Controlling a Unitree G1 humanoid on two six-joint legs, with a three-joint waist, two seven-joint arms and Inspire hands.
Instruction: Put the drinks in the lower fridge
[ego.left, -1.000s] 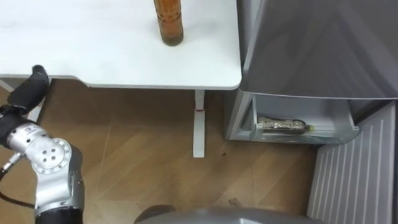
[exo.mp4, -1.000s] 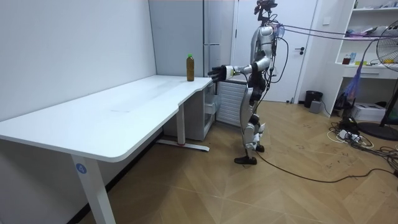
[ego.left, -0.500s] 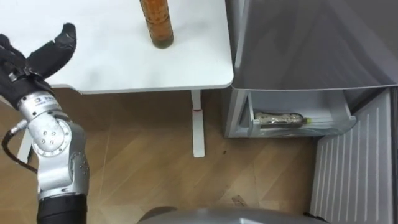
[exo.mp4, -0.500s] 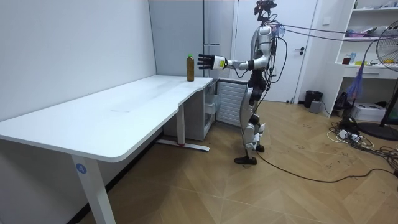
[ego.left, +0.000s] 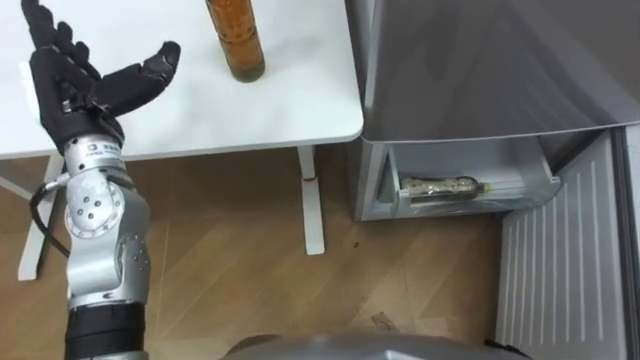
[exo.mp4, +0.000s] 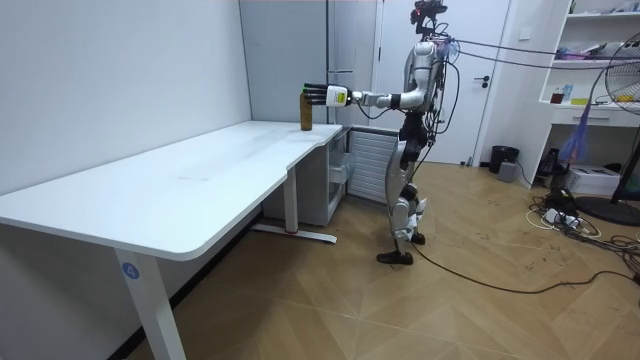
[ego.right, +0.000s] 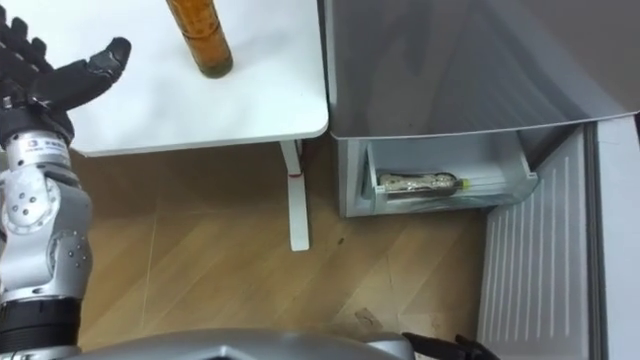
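Drink bottle (ego.left: 235, 40) not yet in hand. Nearest, at 10 o'clock: left hand (ego.left: 85, 85) raised over the white surface (ego.left: 300, 100), fingers (ego.left: 50, 40) straight and spread, thumb out toward 2 o'clock, holding nothing. At 3 o'clock: lower fridge drawer (ego.left: 520, 185) standing open, with a second bottle (ego.left: 437, 187) lying on its side inside. Farthest, at 12 o'clock: Drink bottle upright on the surface near the corner beside the fridge, close to the thumb tip but apart from it. Judged as the reach before the grasp. Next: slide the palm toward 2 o'clock, curl round the bottle's body without tipping it, lift, then lower toward the drawer.
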